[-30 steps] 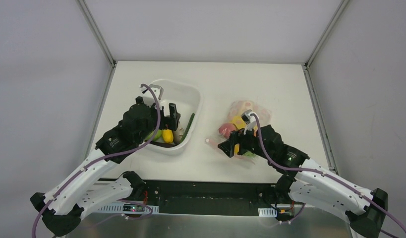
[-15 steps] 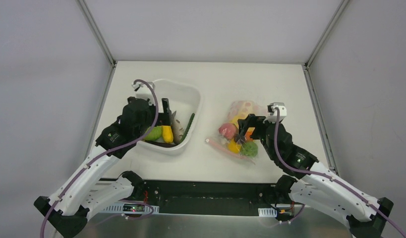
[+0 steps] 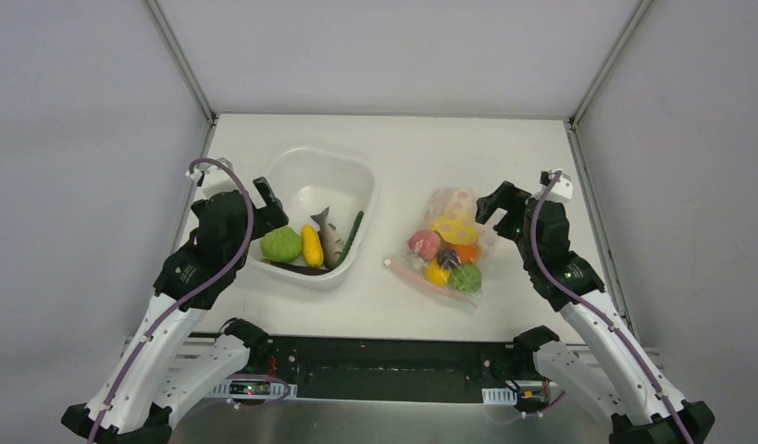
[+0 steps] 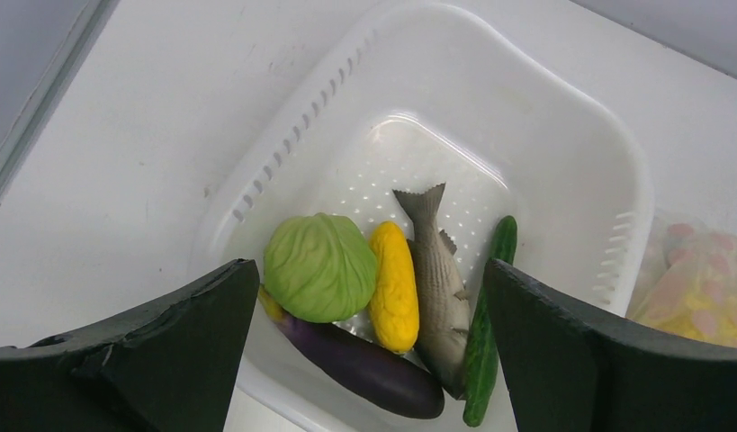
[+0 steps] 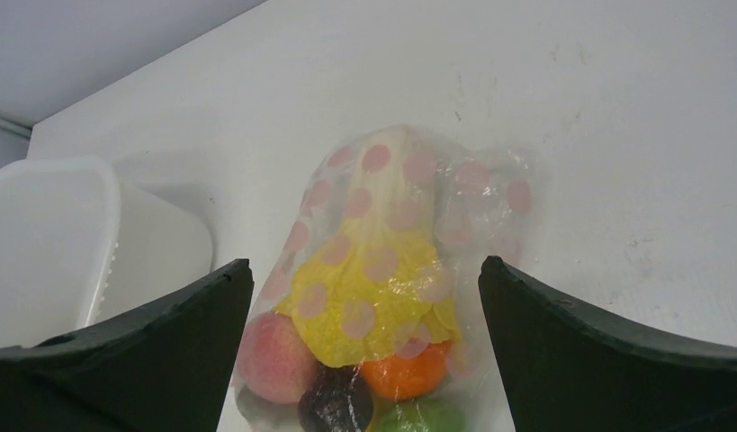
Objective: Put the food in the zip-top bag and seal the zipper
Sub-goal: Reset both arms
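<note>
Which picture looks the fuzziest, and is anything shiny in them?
Right wrist view: the fuzziest; the zip-top bag looks soft and hazy, with small shiny glints on its plastic. Left wrist view: sharp, with the green cabbage and the holes in the white tub crisp. Top view: even light, with only a faint shadow beside the tub.

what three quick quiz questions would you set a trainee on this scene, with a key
1. True or false: the left gripper and the right gripper are both open and hold nothing.
2. Which lies in the white tub? A orange, B fish, C peach.
3. How many pieces lie in the tub, not yet in the zip-top bag?
Key: 1 true; 2 B; 3 five: cabbage, corn, fish, cucumber, aubergine.
</note>
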### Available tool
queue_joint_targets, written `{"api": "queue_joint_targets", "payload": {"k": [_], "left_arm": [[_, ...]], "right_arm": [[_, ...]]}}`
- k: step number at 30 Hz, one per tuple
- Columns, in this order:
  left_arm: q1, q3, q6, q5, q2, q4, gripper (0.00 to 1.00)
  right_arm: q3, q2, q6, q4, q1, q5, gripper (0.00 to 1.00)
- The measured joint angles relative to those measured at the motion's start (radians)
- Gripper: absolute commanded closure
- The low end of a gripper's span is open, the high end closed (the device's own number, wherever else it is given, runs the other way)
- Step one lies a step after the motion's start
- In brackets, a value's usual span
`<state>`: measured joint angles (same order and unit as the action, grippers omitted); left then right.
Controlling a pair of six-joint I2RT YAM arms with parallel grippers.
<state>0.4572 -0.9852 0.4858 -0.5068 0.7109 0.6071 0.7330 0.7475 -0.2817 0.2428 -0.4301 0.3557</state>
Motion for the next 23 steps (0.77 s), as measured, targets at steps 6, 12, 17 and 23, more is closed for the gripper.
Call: {"api": "queue_joint_targets", "payload": {"k": [6,12,17,23], "left_arm": [[0.000,0.000,0.037,-0.059,0.001,0.027,0.01],[0.000,0.000,0.047,-0.100,0.005,0.034,0.01],[0.000,0.000,0.047,-0.106,0.005,0.034,0.01],[0.000,0.000,0.047,-0.107,-0.005,0.034,0.01]], "right_arm": [[-0.029,-0.021,-0.047,0.001,0.005,-0.062,0.00],[-0.060,-0.058,-0.057,-0.002,0.006,-0.061,0.00],[-0.076,-0.062,-0.069,-0.006,0.006,-0.062,0.00],[-0.087,-0.067,-0.076,-0.006,0.006,-0.061,0.00]]}}
